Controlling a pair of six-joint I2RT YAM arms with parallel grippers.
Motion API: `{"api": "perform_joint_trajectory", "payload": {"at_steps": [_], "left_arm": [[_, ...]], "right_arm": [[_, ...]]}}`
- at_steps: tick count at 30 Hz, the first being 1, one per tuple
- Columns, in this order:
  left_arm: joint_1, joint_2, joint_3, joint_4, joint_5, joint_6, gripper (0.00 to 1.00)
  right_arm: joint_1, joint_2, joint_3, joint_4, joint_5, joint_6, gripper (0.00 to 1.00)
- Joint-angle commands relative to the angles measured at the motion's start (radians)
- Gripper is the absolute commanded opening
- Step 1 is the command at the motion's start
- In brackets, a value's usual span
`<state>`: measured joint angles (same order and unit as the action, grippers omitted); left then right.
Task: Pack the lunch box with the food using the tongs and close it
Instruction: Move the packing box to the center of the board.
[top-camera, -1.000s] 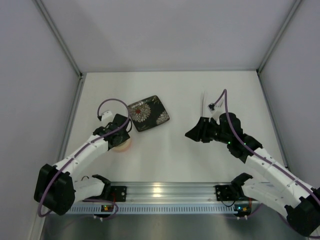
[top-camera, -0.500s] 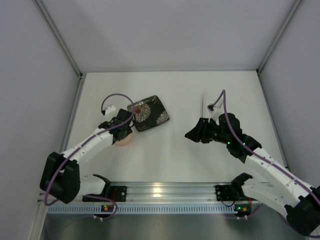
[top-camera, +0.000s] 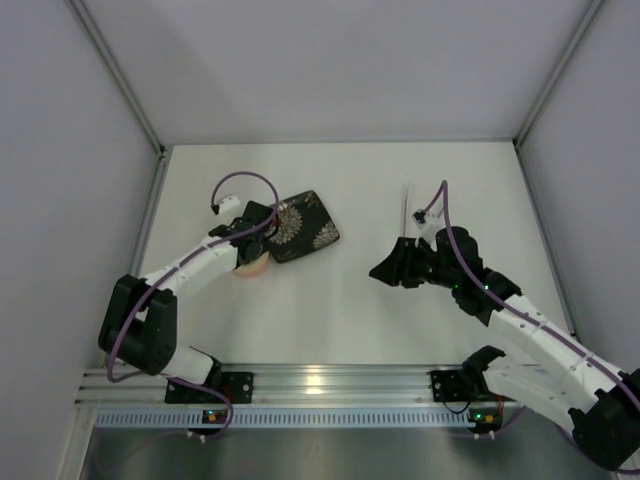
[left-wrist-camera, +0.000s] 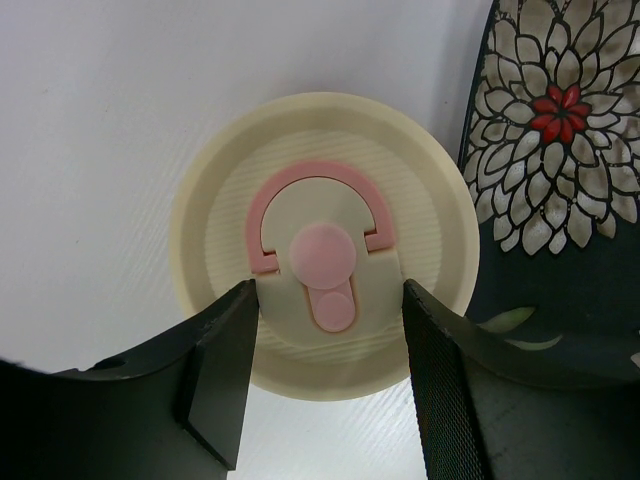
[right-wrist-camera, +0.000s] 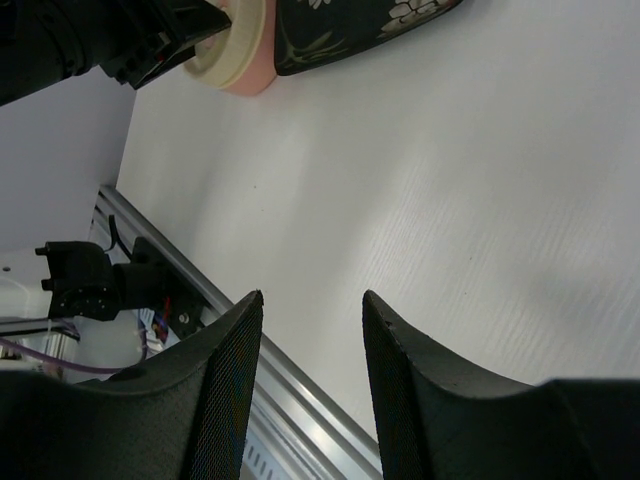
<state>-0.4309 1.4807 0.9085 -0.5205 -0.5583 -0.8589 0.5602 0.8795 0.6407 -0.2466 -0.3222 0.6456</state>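
White tabletop (top-camera: 340, 310), grey walls around. From the top camera you see the left gripper (top-camera: 252, 232) over the lunch box (top-camera: 252, 268) at centre left, beside the dark floral plate (top-camera: 300, 226); the tongs (top-camera: 406, 208) lie upper right, next to the right gripper (top-camera: 388, 268).

Left wrist view: jaws part-open, straddling the lid (left-wrist-camera: 325, 255), gripping its raised middle.

Right wrist view: jaws half apart, empty; lunch box upper left.

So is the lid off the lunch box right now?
No, the cream lid sits flat on the lunch box, seen from the left wrist.
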Motion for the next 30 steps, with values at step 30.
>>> {"api": "perform_joint_trajectory", "payload": {"at_steps": [30], "left_arm": [[0.115, -0.075, -0.028, -0.207, 0.236, 0.162, 0.71]], "right_arm": [[-0.005, 0.044, 0.040, 0.052, -0.025, -0.027, 0.45]]}}
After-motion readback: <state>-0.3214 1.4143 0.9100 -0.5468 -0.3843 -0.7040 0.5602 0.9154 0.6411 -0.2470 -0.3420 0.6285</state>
